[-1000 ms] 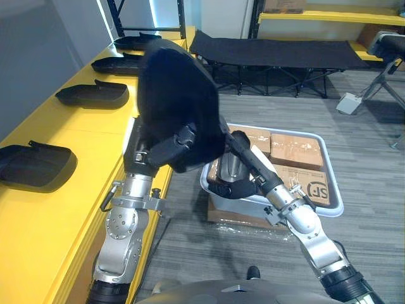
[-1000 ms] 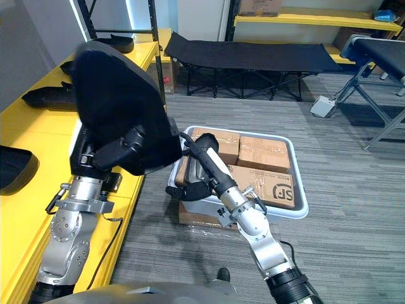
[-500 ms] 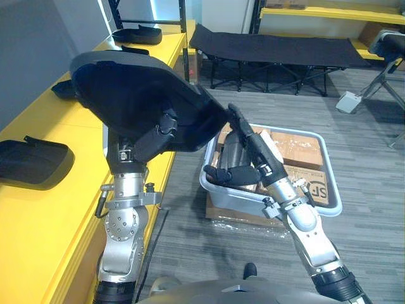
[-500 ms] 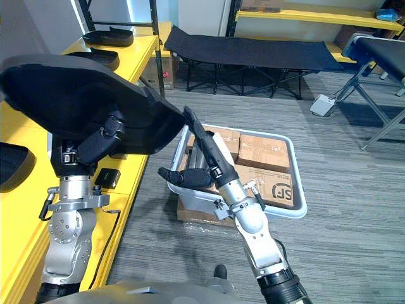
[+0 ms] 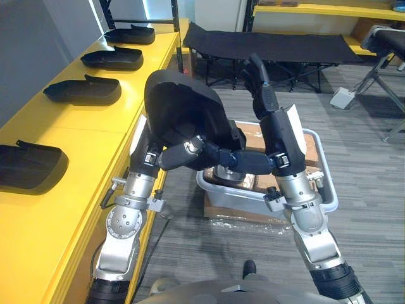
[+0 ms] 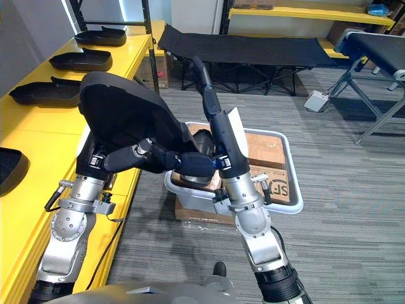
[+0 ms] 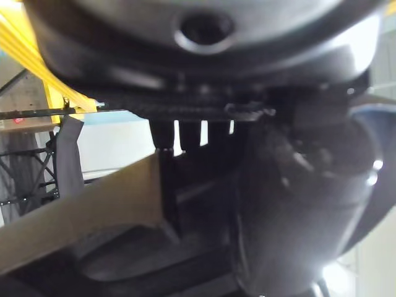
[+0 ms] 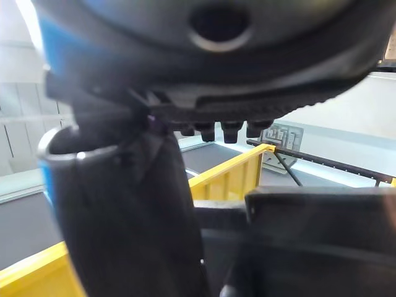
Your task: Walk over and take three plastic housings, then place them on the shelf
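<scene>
Left eye view: a matte black plastic housing (image 5: 180,107), rounded like a shell, stands tilted in the air in the left hand (image 5: 174,155), whose fingers curl round its lower edge. Just beside it is the right hand (image 5: 277,130), its fingers (image 5: 256,73) straight and pointing up, thumb reaching under the housing. Left of the fingers, 4 more housings (image 5: 82,93) lie in a row on the yellow shelf (image 5: 76,139). Below the fingers a white bin (image 5: 319,183) of cardboard boxes (image 6: 269,142) sits on another cardboard box; beyond them stands a black cot (image 5: 285,45).
</scene>
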